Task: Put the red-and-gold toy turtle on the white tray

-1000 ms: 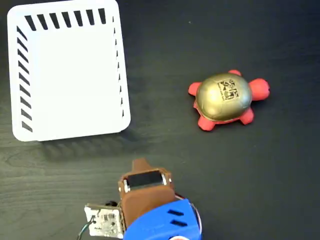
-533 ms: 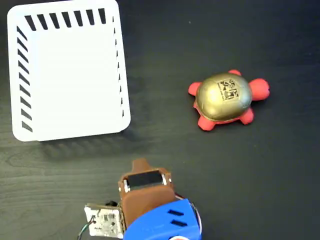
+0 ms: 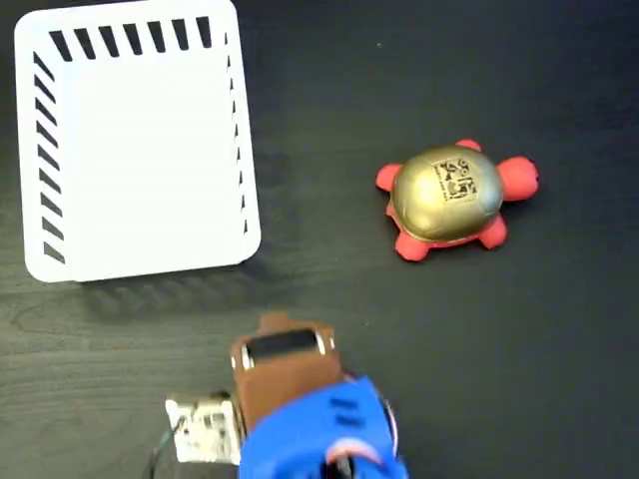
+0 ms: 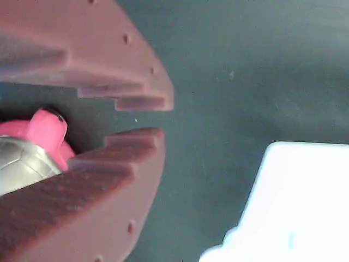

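The red-and-gold toy turtle (image 3: 446, 196) lies on the dark table at the right of the fixed view, its gold shell up with the black mark on top. The white tray (image 3: 140, 150) stands at the upper left, with nothing in it. My brown gripper (image 3: 279, 324) hangs low in the middle, well apart from both and pointing up the picture. In the wrist view the gripper (image 4: 163, 117) has its jaws nearly together and holds nothing. A red part of the turtle (image 4: 46, 130) shows far behind them, and a corner of the tray (image 4: 297, 202) at the lower right.
A small white circuit board with wires (image 3: 205, 431) sits beside the blue arm body (image 3: 315, 439) at the bottom edge. Dark wood-grain table (image 3: 519, 359) surrounds everything.
The arm has shifted slightly to the left and its blue body is blurred with motion. Turtle and tray have not moved.
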`<move>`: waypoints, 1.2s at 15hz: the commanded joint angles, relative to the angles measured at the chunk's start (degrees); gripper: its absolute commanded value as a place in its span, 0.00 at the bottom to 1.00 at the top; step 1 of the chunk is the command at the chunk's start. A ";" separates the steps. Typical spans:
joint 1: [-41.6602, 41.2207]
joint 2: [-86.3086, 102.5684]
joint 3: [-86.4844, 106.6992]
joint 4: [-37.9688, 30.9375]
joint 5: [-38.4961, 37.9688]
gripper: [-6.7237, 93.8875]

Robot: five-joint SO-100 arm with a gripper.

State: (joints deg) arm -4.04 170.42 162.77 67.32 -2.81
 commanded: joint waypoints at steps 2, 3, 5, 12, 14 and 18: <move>3.87 -21.01 -23.47 3.69 -9.67 0.07; 5.80 -27.07 -29.71 5.62 -12.66 0.07; 10.46 -37.53 -42.98 11.25 -20.04 0.07; 20.48 -63.63 -71.37 22.41 -38.94 0.07; 21.97 -69.70 -74.62 22.59 -39.99 0.07; 25.31 -76.90 -80.51 23.29 -34.72 0.07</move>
State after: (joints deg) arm 20.04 92.81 86.75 89.91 -38.32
